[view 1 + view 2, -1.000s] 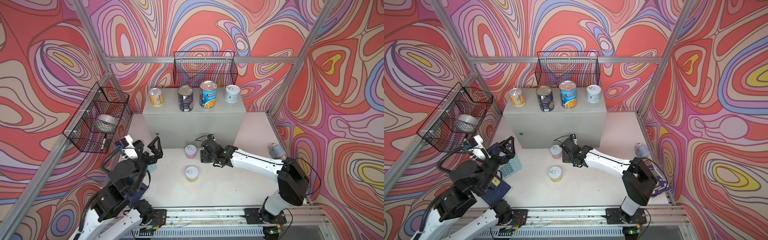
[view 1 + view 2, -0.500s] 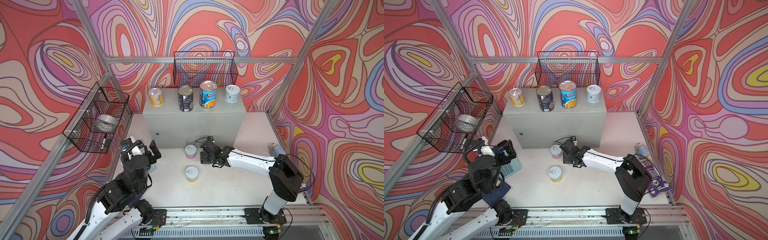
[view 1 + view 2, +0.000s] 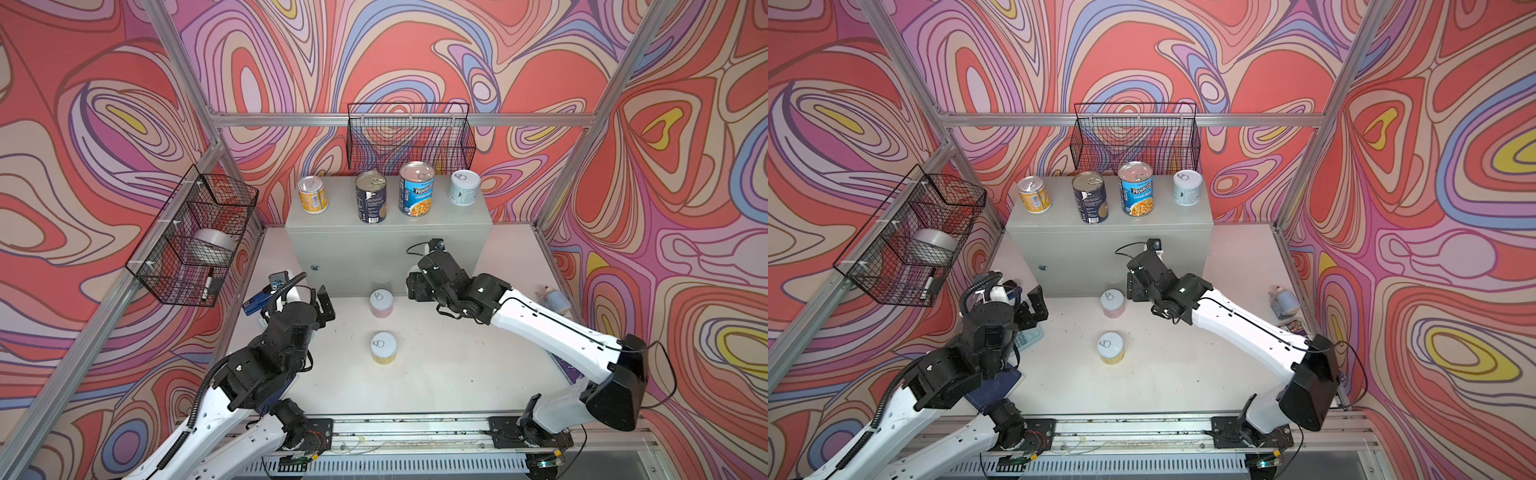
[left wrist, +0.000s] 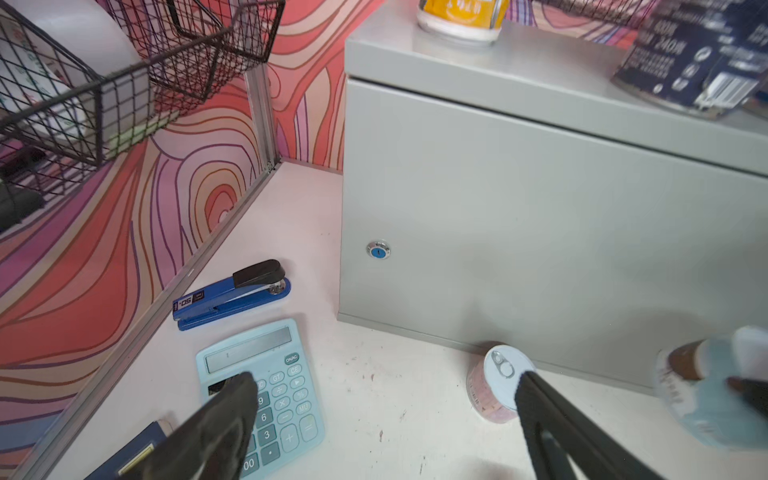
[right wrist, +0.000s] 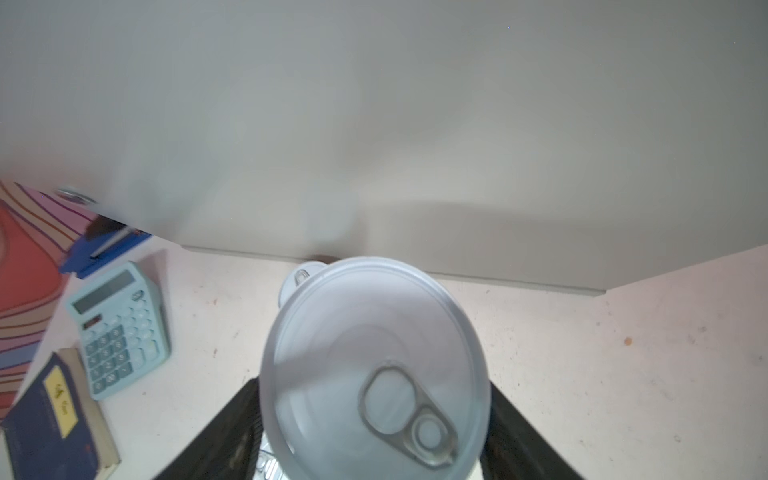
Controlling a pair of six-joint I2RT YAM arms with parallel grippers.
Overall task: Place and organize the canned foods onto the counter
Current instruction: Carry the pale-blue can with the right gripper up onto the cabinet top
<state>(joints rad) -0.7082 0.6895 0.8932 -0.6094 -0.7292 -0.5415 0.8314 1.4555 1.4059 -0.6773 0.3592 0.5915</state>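
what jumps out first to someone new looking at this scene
The swirling red and purple walls hit first. Next, four tins lined up on the grey counter, the tall Progresso tin boldest. Before it the right gripper holds a pale blue tin, near a pink tin and a yellow tin standing on the white table.

Pale blue tin [image 5: 374, 365] now higher.

Bare counter [image 3: 440, 221] edge before tins [image 3: 371, 203]

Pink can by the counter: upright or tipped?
Upright. The pink can stands on its base on the tabletop, pull-tab lid facing up in both top views.
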